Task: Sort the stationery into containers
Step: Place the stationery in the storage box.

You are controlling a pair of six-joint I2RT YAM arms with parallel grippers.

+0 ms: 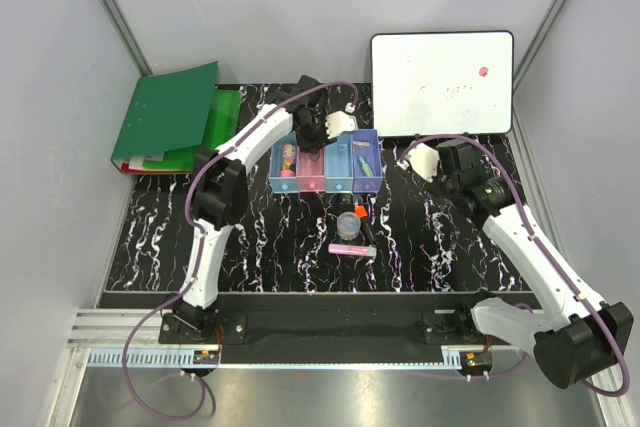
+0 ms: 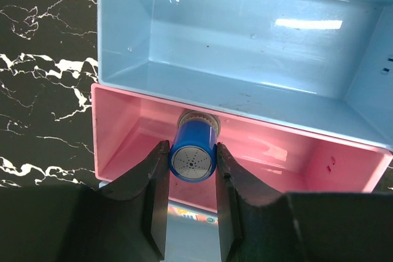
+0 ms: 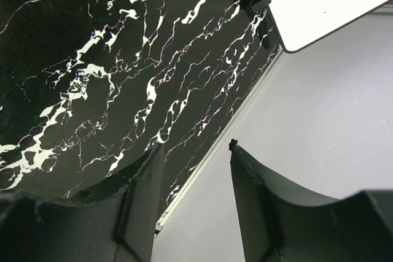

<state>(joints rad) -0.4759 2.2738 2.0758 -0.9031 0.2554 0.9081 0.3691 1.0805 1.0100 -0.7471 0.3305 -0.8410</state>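
Left tool (image 2: 191, 154) is clamped on a short blue cylinder (image 2: 195, 145), one dark finger on each side of its barrel. It hangs over the pink bin (image 2: 116, 127), close to the wall that bin shares with the empty light blue bin (image 2: 123, 41) next to it. The step in hand looks like the drop. To do it well, I would move the piece a little toward the middle of the pink bin, away from that shared wall, lower it below the rim, and only then part the fingers, so the round body cannot bounce or roll out. The cylinder is glossy blue, with a flat grey end dotted with small holes facing the wrist camera and a pale ribbed collar at its far end; it probably rolls easily. Right tool (image 3: 195, 148) has its fingers apart and holds nothing, tilted over the black marbled surface (image 1: 170, 237) near the whiteboard (image 1: 440, 82). Unsorted in front of the bins lie a pink marker (image 1: 352, 248), a clear round piece (image 1: 347, 224) and an orange-capped stick (image 1: 360, 210).
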